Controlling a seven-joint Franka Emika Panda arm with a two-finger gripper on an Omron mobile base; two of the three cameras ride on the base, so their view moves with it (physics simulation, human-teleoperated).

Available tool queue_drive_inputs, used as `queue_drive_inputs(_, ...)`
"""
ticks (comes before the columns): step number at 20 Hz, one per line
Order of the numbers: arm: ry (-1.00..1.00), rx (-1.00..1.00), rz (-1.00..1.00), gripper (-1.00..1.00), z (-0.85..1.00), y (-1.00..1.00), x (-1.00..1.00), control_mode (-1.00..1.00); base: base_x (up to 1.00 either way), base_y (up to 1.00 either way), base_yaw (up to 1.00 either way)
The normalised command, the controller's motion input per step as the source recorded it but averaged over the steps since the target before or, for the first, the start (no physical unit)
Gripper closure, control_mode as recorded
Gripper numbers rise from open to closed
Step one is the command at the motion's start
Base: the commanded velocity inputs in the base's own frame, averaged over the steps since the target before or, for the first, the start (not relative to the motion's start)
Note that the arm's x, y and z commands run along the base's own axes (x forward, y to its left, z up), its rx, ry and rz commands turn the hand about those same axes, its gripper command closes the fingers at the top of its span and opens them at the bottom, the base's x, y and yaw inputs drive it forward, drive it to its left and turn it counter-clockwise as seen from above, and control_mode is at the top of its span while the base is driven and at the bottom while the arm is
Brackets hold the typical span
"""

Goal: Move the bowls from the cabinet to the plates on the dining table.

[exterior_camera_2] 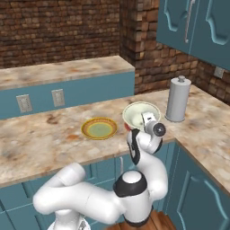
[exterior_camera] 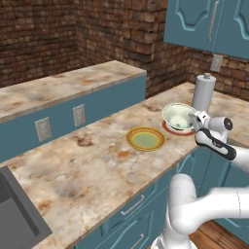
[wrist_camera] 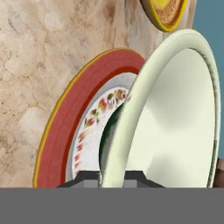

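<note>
The pale yellow-green bowl rests on the red-rimmed plate on the dining table and tilts a little. My gripper is at the bowl's near rim. The rim runs between the two fingertips, and the gripper is shut on it. The plate with the yellow-orange rim and pale green centre lies bare just left of the bowl. The teal cabinet hangs above at the right with its doors shut.
A tall grey paper-towel roll stands right behind the bowl. A raised teal ledge with outlets runs along the left. A dark sink lies at the near left corner. Brick walls close the back.
</note>
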Motion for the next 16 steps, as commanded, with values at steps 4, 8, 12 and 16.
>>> queue_drive_inputs(4, 0.00, 0.00, 0.00, -1.00, 0.23, -0.27, 0.00, -1.00, 0.00, 0.00, 0.00)
queue_drive_inputs(8, 0.00, 0.00, 0.00, -1.00, 0.38, -0.29, 0.00, -1.00, 0.00, 0.00, 0.00)
queue_drive_inputs(12, 0.00, 0.00, 0.00, -1.00, 0.40, -0.24, 0.00, -1.00, 0.00, 0.00, 0.00)
queue_drive_inputs(16, 0.00, 0.00, 0.00, -1.00, 0.38, -0.24, -0.06, -1.00, 0.00, 0.00, 0.00)
